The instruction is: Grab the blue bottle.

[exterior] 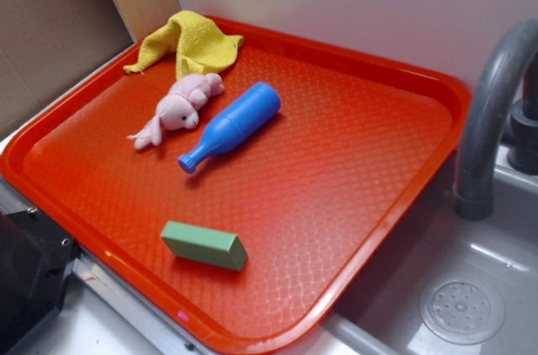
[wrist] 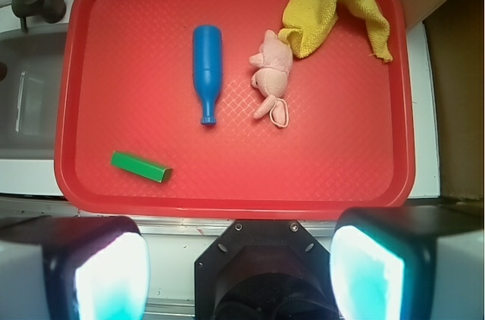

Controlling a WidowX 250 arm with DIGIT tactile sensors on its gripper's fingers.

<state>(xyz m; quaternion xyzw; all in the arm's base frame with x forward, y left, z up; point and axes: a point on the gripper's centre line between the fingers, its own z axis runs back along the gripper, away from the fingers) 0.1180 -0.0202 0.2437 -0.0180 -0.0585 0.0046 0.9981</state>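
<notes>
Bottle: blue bottle (wrist: 207, 70) lies flat mid-tray, neck toward my camera, nothing on top.
Neighbours: pink plush (wrist: 270, 79) just beside it, apart; yellow cloth (wrist: 333, 13) in the far corner, touching the plush; green block (wrist: 140, 167) near the front edge.
Tray: red (wrist: 356, 161), beside a sink (exterior: 471, 288).
Gripper: mine (wrist: 239, 271) hangs above the near rim, fingers (wrist: 110, 274) spread wide, holding nothing.
</notes>
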